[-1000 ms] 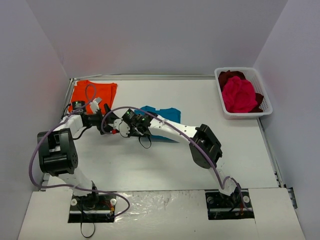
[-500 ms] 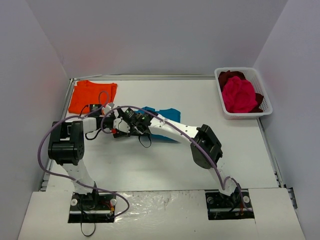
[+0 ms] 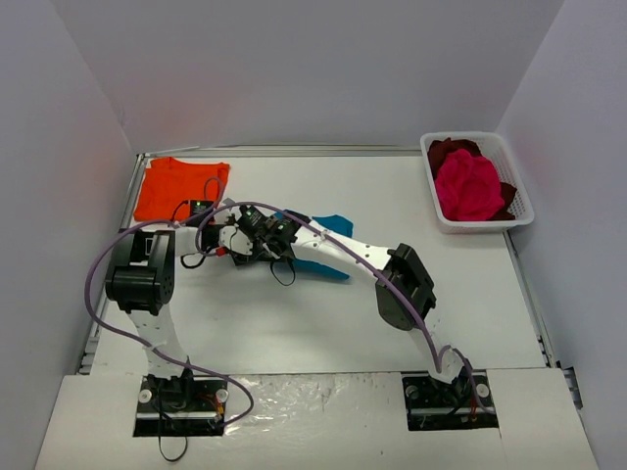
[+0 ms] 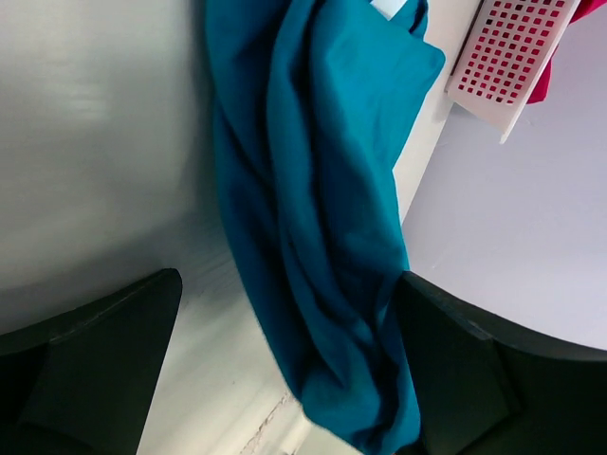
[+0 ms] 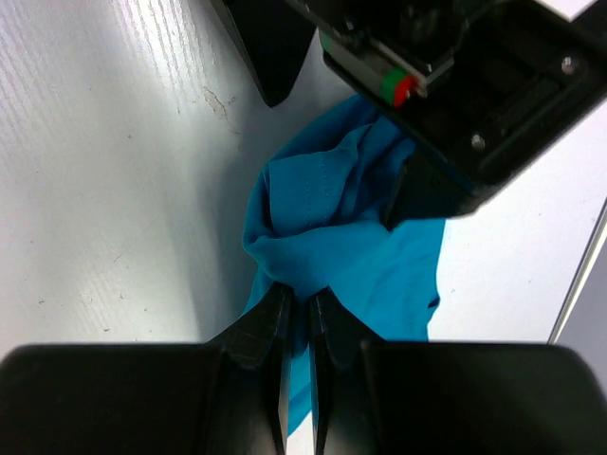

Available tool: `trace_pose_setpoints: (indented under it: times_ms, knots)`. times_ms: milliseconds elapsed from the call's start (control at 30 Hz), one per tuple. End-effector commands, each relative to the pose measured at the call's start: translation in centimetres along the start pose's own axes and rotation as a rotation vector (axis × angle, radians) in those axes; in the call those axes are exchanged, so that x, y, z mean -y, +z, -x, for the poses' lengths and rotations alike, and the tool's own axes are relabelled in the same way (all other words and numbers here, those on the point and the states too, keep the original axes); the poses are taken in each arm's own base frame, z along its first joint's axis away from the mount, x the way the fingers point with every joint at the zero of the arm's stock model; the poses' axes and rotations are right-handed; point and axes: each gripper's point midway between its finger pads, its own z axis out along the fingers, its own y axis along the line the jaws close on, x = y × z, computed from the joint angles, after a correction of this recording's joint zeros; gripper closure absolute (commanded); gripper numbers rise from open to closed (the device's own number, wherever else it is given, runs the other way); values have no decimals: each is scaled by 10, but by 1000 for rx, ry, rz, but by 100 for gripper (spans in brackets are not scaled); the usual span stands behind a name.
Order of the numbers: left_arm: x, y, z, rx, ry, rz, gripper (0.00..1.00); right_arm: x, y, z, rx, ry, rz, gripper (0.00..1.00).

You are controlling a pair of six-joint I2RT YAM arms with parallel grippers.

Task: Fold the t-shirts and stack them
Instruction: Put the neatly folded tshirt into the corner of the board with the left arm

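One teal-blue t-shirt (image 4: 313, 190), pinched by the right hand (image 5: 299, 299), lies inside the spread left hand (image 4: 285, 355)

Left wrist: left end effector (image 4: 285, 282) fingers (image 4: 95, 370) cut off at bottom edge. Teal t-shirt (image 4: 313, 218) runs out of frame at the top. Basket (image 4: 507, 57) cropped at the corner.

Right wrist: cloth betw. the pinched right end effector (image 5: 296, 305) pads shows in the narrow gap. Left end effector's black body covers the shirt's upper right & is cropped by the top edge.

Top view: shirt mostly under right arm (image 3: 338, 257). Both end effectors overlap, too small to tell jaws. Dark red t-shirt (image 3: 449, 150) largely buried under magenta t-shirt (image 3: 468, 186).
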Motion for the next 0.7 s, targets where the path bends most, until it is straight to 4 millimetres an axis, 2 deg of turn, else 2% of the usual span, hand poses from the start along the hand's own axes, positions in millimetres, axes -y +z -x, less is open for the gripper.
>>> trace_pose_setpoints:
  times_ms: [0, 133, 167, 300, 333, 367, 467, 500, 567, 600, 667]
  knots:
    - [12, 13, 10, 41, 25, 3, 6, 1, -2, -4, -27, -2, 4, 100]
    - [14, 21, 12, 27, 28, -10, 6, -2, 0, -5, -29, -3, 13, 100]
    - [20, 22, 13, 19, 45, -30, 6, -2, 0, -4, -29, -2, 13, 100]
    - [14, 32, 9, -23, 79, -20, 4, -3, 2, -4, -32, -4, 18, 100]
    - [13, 33, 9, -30, 81, -25, 12, -3, 3, -4, -32, -4, 18, 100]
    - [12, 34, 9, -31, 75, -24, 26, -3, 3, -4, -33, -5, 19, 100]
    - [10, 36, 9, -33, 79, -25, 52, -5, 4, -5, -37, -6, 24, 100]
    - [11, 37, 9, -34, 79, -29, 71, -5, 5, -5, -37, -6, 24, 100]
    - [15, 37, 10, -36, 81, -46, 91, -6, 6, -5, -39, -5, 29, 100]
    - [17, 37, 10, -38, 79, -55, 97, -7, 7, -5, -41, -6, 31, 100]
    - [27, 37, 11, -41, 78, -100, 98, -7, 9, -6, -49, -9, 29, 100]
